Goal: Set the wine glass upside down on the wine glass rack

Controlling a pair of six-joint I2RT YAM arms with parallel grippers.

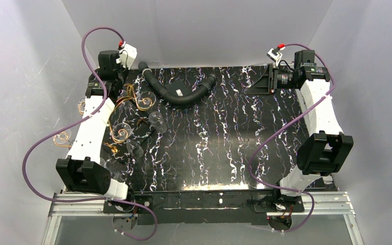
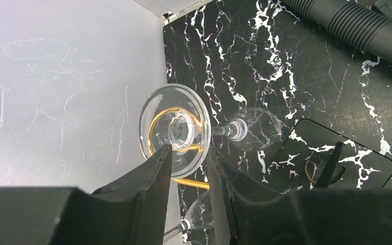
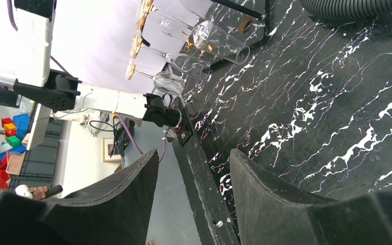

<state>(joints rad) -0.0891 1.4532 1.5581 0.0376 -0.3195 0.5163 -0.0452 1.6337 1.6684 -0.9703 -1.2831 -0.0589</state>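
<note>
Gold wine glass rack (image 2: 189, 182) carries the inverted wine glass (image 2: 173, 130) by its foot, so the left pincer (image 2: 189, 150), at six o'clock, seemingly needs no grip: part-open, empty; right pincer (image 3: 194, 171) wide, empty.

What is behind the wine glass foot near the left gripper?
A gold curl of the wine glass rack, seen through the wine glass; the left gripper covers the rest.

Five wine glasses (image 3: 219, 38) (counted from the right wrist), one wine glass rack (image 1: 131, 93), one black hose (image 1: 178, 96)
</note>
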